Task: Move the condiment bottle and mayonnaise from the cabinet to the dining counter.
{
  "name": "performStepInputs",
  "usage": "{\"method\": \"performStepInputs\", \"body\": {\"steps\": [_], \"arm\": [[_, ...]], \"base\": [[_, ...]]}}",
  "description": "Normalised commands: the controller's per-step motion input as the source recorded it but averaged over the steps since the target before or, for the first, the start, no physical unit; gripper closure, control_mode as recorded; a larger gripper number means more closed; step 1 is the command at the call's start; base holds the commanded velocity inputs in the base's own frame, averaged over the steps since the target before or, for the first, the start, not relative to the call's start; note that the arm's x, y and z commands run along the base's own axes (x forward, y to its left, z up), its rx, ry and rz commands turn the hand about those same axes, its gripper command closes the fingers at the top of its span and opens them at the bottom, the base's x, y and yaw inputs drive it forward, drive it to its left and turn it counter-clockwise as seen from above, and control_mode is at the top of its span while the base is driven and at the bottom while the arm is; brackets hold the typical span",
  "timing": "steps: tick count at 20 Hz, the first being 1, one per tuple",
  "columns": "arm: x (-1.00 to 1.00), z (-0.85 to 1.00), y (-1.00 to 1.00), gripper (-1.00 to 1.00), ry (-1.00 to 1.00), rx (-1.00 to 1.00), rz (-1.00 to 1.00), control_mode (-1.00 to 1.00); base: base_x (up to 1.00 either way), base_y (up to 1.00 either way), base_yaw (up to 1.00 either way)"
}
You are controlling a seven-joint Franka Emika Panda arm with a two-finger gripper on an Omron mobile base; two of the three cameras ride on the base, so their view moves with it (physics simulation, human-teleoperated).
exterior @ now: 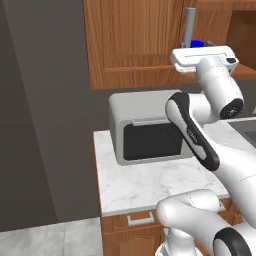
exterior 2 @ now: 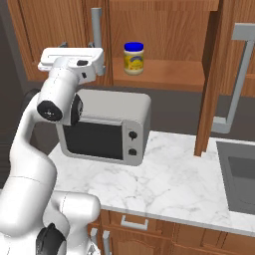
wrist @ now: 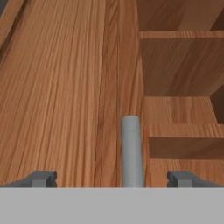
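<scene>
Kitchen cabinet (exterior 2: pixel 164 30): one door open, mayonnaise (exterior 2: pixel 134 58) on its shelf. The gripper (wrist: pixel 112 178), open and empty, faces the left door's handle (wrist: pixel 131 151); nothing moved yet.

Cabinet (exterior 2: pixel 164 30) open on the right half, shelf (exterior 2: pixel 169 74) reachable from the front, bare wood either side of the mayonnaise (exterior 2: pixel 134 58). Left door (exterior: pixel 132 42) shut, its grey bar handle (wrist: pixel 131 151) straight ahead between the wide-spread fingers (wrist: pixel 43 178), blocking forward travel. Open right door (exterior 2: pixel 211 74) juts out edge-on, walling off the shelf's right side. Microwave (exterior 2: pixel 107 129) right below the shelf, tight gap underneath. Bench (exterior 2: pixel 169 184) in front of it bare.
</scene>
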Motion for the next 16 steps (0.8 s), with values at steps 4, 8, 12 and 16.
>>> {"method": "performStepInputs", "body": {"steps": [4, 8, 12, 16], "arm": [[0.41, 0.00, -0.06, -1.00, 0.01, 0.00, 0.00, -1.00], [0.48, 0.00, -0.01, -1.00, 0.02, 0.00, 0.00, -1.00], [0.53, 0.00, 0.00, -1.00, 0.04, 0.00, 0.00, -1.00], [0.53, 0.00, 0.00, -1.00, 0.04, 0.00, 0.00, -1.00]], "base": [[0.00, 0.00, 0.00], [0.00, 0.00, 0.00], [0.00, 0.00, 0.00], [0.00, 0.00, 0.00]]}}
